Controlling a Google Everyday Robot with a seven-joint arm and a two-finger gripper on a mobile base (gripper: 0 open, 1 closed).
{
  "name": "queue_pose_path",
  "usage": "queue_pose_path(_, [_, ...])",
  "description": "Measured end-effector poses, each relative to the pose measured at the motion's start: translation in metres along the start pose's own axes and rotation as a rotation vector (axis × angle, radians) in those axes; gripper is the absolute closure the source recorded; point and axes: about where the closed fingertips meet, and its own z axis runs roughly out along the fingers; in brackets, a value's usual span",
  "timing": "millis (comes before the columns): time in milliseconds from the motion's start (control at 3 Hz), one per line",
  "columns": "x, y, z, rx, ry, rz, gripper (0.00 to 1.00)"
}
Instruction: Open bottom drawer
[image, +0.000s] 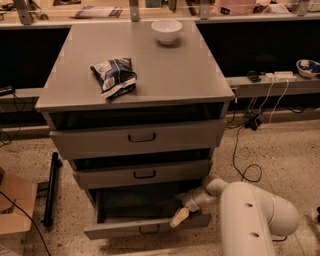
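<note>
The bottom drawer (120, 227) is the lowest grey metal drawer of the cabinet, pulled out so its plain grey inside shows; its small dark loop handle (149, 229) sits at the centre of the front. My gripper (180, 217) reaches from the white arm (255, 217) at the lower right and sits at the top right edge of the drawer front, right of the handle.
The top drawer (140, 139) and middle drawer (142, 175) stand slightly open above. A white bowl (167, 31) and a chip bag (114, 75) lie on the cabinet top. A cardboard box (12, 210) and a black bar (50, 190) are left; cables (245, 165) lie right.
</note>
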Motion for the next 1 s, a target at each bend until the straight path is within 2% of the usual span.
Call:
queue_pose_path(333, [0.0,0.0,0.0,0.0,0.0,0.0,0.0])
queue_pose_path(667, [0.01,0.013,0.003,-0.017,0.054,0.017,0.0])
queue_pose_path(1000, [0.03,0.048,0.007,-0.054,0.137,0.068,0.0])
